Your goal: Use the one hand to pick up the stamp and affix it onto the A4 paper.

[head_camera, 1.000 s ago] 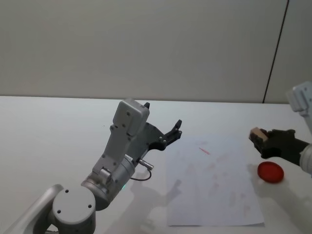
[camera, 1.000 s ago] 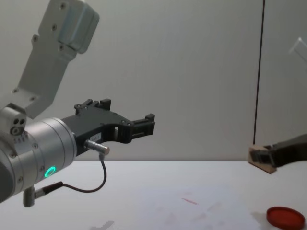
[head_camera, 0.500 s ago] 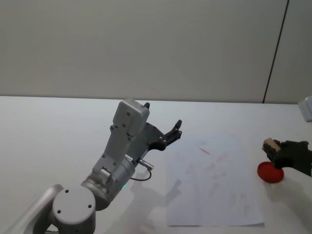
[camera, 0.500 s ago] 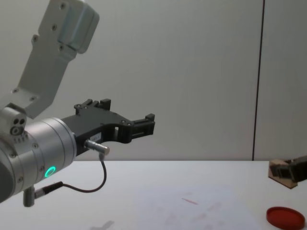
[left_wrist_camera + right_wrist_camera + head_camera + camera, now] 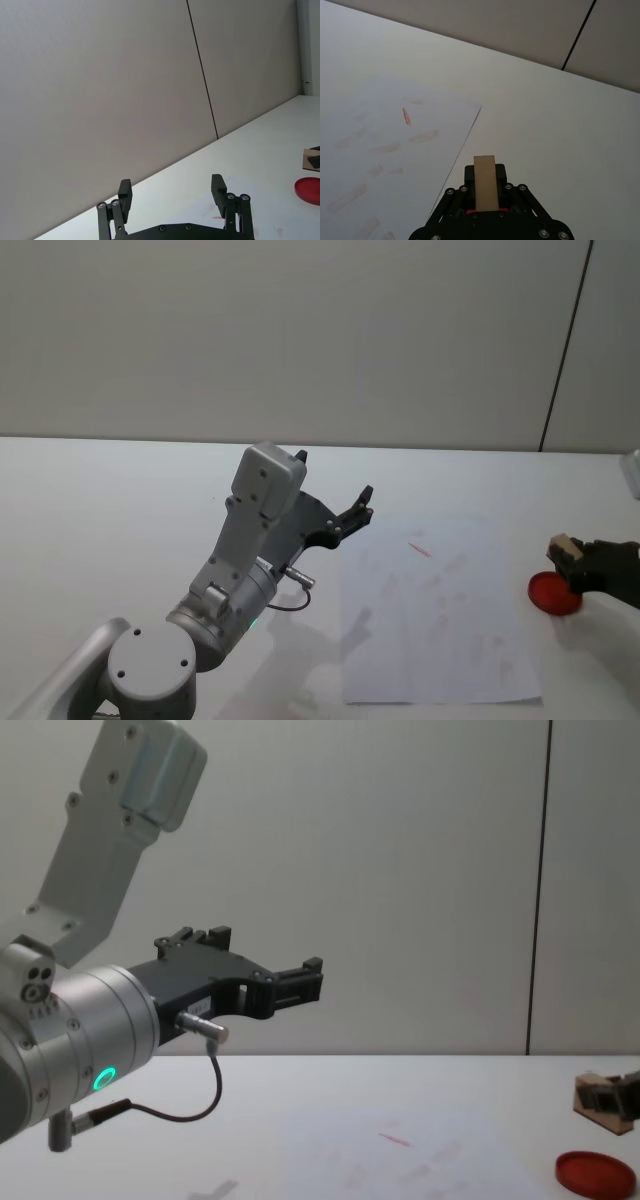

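Two black two-finger grippers are showing over a plain white tabletop (image 5: 120,500) that is running back to a bare, pale grey wall (image 5: 300,330), which is split by a thin dark vertical seam (image 5: 565,345) toward the right. The right gripper (image 5: 572,562) is reaching in from the right edge of the head view, its jaws clamped on the small pale wooden rectangular stamp (image 5: 560,545); in the right wrist view the stamp (image 5: 485,182) is standing on end between the black fingers (image 5: 468,175). In the head view the held stamp is sitting over the far edge of the flat red round pad (image 5: 554,594), and in the chest view it (image 5: 594,1097) is hanging clear above the pad (image 5: 595,1173), not touching it. The pad is lying on the table just beside the right edge of the thin white A4 paper sheet (image 5: 440,610), which is carrying faint reddish marks and one sharper short red mark (image 5: 419,549) near its far side. The stamp is off the paper, to the right of it. The left gripper (image 5: 356,510) is being held up in the air on its silver cylindrical wrist (image 5: 90,1050), whose ring light (image 5: 103,1078) is glowing green; it is hanging to the left of the paper, its jaws standing wide apart around nothing, with a thin black cable (image 5: 190,1105) looping beneath.
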You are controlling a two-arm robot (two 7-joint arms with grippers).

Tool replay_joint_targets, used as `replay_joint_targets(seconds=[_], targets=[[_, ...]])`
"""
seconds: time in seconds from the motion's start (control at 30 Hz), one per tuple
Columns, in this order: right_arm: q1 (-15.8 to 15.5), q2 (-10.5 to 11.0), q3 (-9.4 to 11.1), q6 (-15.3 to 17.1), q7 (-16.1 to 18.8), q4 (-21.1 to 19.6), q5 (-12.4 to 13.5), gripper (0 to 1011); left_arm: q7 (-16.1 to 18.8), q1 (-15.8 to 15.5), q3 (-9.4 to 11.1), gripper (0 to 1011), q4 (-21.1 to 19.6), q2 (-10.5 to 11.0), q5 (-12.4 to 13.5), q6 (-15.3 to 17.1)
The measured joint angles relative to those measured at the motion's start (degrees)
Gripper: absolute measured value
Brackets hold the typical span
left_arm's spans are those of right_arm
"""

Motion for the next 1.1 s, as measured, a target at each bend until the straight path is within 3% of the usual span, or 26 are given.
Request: replay_joint_targets(seconds=[0.4, 1.1], targets=[[-0.6, 0.1, 0.1, 0.47, -0.9, 0.92, 0.66, 219, 0.0, 0.0, 0.0, 1002, 0.0, 0.0, 0.0, 0.0], [0.0, -0.25, -0.55, -0.61, 0.3, 3.78, -0.96, 219, 0.0, 0.0, 0.0, 1002, 0.0, 0.0, 0.0, 0.0]])
